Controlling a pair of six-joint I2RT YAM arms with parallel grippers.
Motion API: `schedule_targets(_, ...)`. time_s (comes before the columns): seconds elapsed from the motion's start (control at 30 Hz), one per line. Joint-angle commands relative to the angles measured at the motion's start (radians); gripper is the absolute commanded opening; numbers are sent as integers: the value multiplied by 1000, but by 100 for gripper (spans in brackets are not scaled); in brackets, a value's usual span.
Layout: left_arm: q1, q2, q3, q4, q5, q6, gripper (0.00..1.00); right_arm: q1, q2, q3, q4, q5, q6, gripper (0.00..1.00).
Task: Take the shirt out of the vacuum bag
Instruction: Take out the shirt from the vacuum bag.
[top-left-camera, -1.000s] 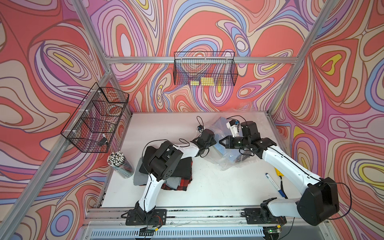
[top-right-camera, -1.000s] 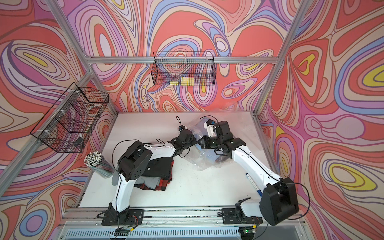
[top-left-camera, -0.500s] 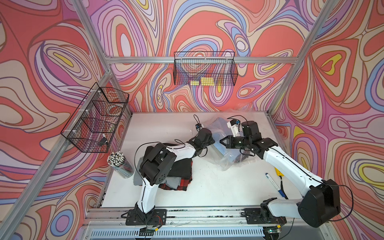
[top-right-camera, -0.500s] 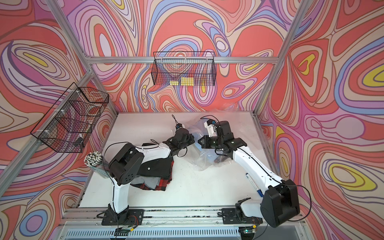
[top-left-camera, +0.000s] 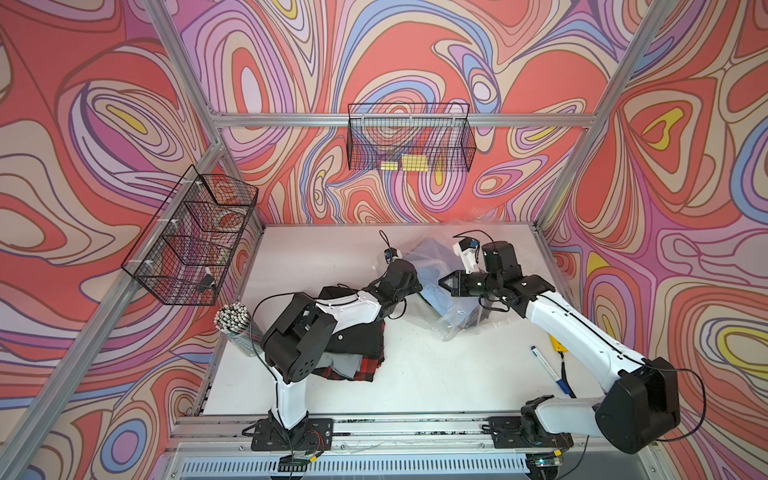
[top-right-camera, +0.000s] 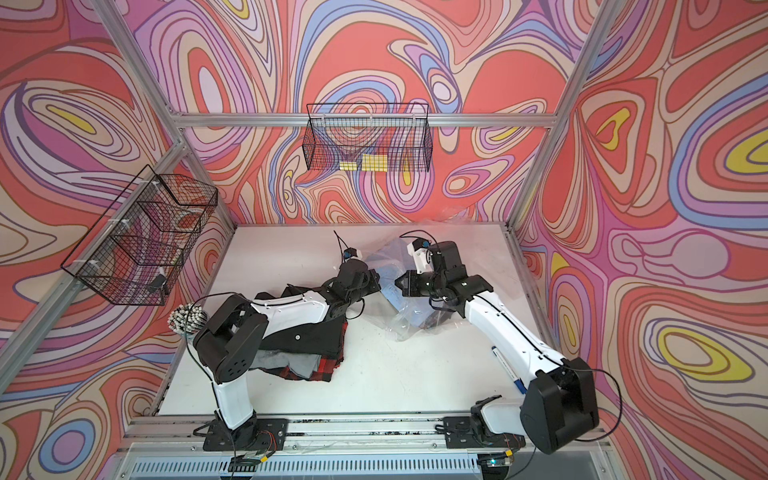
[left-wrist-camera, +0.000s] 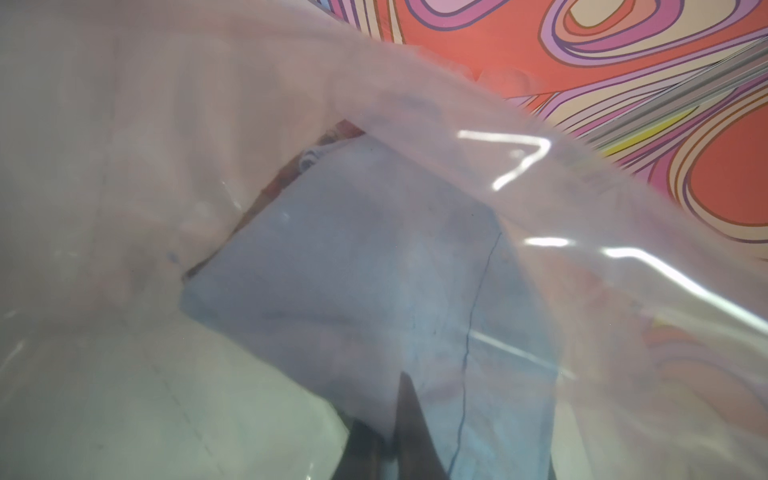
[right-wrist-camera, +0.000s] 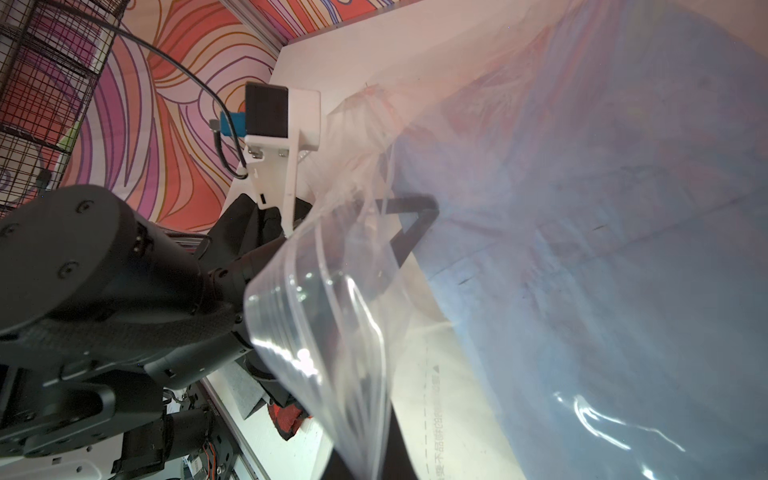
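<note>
One vacuum bag (top-left-camera: 454, 329) holds one blue shirt (top-left-camera: 434, 266); one marker (top-left-camera: 548, 370) lies nearby.

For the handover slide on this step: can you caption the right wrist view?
Left tool reaches inside the open mouth of the clear vacuum bag, next to the blue shirt inside.

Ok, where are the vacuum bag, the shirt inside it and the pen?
vacuum bag (top-left-camera: 448, 327): a top view, crumpled clear near corner.
shirt (left-wrist-camera: 353, 270): left wrist view, flat blue fabric seen through plastic.
pen (top-left-camera: 549, 369): a top view, middle of its white barrel.
</note>
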Motion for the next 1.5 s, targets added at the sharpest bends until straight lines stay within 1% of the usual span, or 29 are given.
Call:
schedule_targets(0.0, 8, 10, 38, -27, 42, 26, 10, 2, 14, 16, 4, 3, -12, 0)
schedule_targets(0.03, 7, 17, 45, -34, 44, 22, 12, 3, 15, 17, 4, 1, -13, 0)
schedule_targets(0.1, 7, 24, 55, -32, 57, 19, 21, 3, 14, 16, 4, -1, -12, 0)
schedule_targets(0.17, 7, 24, 60, -35, 61, 17, 31, 4, 15, 13, 2, -4, -13, 0)
schedule_targets(0.27, 7, 31, 78, -56, 66, 26, 36, 3, 15, 11, 3, -8, -14, 0)
schedule_targets(0.5, 7, 38, 104, -93, 76, 34, 38, 3, 19, 7, 9, -16, -11, 0)
schedule_targets(0.7, 7, 36, 178, -229, 82, 46, 38, 4, 20, 6, 5, -24, -12, 0)
schedule_targets(0.8, 7, 31, 207, -308, 61, 41, 38, 4, 22, 1, 10, -30, -10, 0)
schedule_targets(0.83, 8, 32, 213, -329, 54, 34, 39, 3, 22, 0, 12, -31, -7, 0)
schedule_targets(0.93, 5, 25, 212, -371, 30, 12, 45, 3, 21, -2, 15, -32, -7, 0)
schedule_targets(1.03, 5, 25, 200, -374, 17, -3, 45, 3, 24, 0, 15, -33, -6, 0)
schedule_targets(1.1, 5, 40, 197, -359, 22, -13, 45, 4, 21, -1, 16, -33, -4, 0)
schedule_targets(1.23, 3, 97, 239, -365, 16, -27, 45, 4, 20, 5, 13, -32, -1, 0)
schedule_targets(1.47, -8, 186, 338, -397, -46, -30, 45, 4, 9, 5, -2, -24, -11, 0)
